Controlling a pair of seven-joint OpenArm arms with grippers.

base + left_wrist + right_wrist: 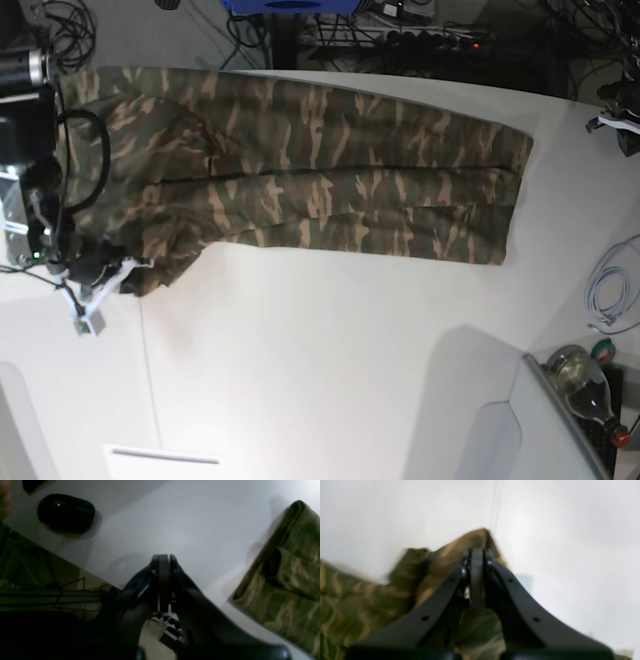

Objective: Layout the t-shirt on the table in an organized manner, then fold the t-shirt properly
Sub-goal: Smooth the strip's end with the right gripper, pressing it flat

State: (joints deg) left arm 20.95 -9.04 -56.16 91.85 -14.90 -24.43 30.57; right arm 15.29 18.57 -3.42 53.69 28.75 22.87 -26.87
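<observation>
Across the far half of the table (330,360) the camouflage t-shirt (330,185) lies as a long band with its side panels turned in, one end reaching almost to the table's right edge, the other bunched at the left edge under the right arm. The sleeve folds look done, so the step in hand is probably tidying that bunched end before the lengthwise fold.

The right gripper (477,555), seen from the right wrist, has its fingers pressed together just over a raised peak of cloth. That view is blurred, and whether any fabric is pinched between the tips cannot be told. The next move likely calls for a sure pinch on that corner, then a pull to flatten it against the table.

The left gripper (163,560) is closed on nothing, hanging over bare white table near its edge, well apart from the shirt's folded end. Only the left wrist view shows a dark rounded object (66,512) resting on the table. Only the base view shows the shirt's whole outline and a bottle (580,375) beyond the table's near right corner.
</observation>
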